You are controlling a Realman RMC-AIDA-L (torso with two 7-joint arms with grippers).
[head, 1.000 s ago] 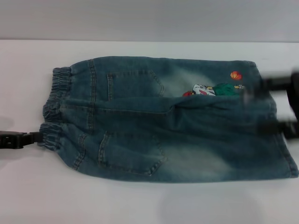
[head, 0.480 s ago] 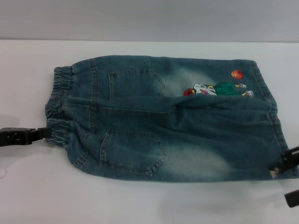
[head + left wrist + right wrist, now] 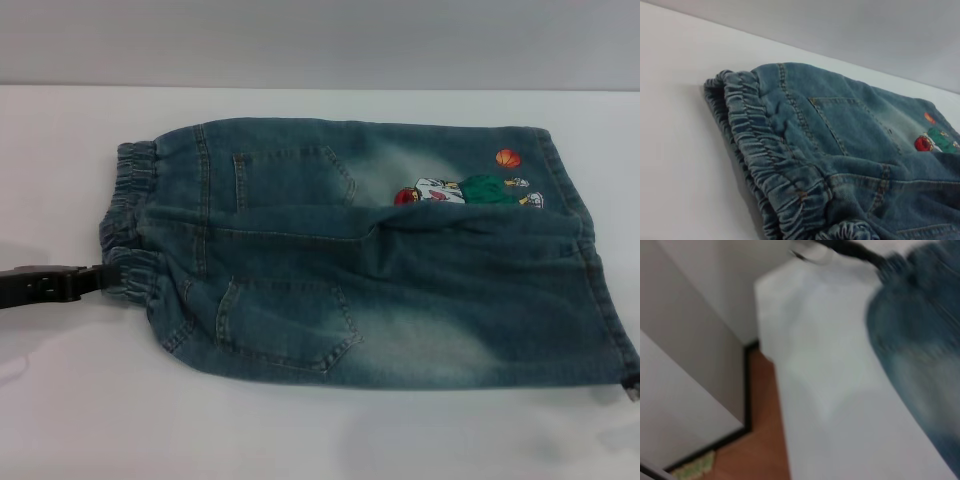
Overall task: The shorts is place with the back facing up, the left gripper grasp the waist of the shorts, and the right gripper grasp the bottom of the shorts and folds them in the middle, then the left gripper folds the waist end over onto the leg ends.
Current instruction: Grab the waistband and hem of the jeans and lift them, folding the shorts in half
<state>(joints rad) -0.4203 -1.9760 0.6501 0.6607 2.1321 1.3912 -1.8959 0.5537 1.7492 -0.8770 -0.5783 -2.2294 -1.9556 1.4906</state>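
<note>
The shorts (image 3: 370, 250) lie flat on the white table (image 3: 300, 430), spread out with the back pockets up. The waist (image 3: 130, 225) is the end toward the robot's left, and the leg ends (image 3: 590, 260), one bearing the cartoon patch (image 3: 465, 190), lie toward its right. The left gripper (image 3: 95, 280) sits at the near corner of the waist, its jaws pinching the gathered band. Only a dark tip of the right gripper (image 3: 633, 388) shows just beside the near leg hem; whether its jaws are spread cannot be told.

left claw (image 3: 98, 278) low at the left edge, tips toward the right
</note>
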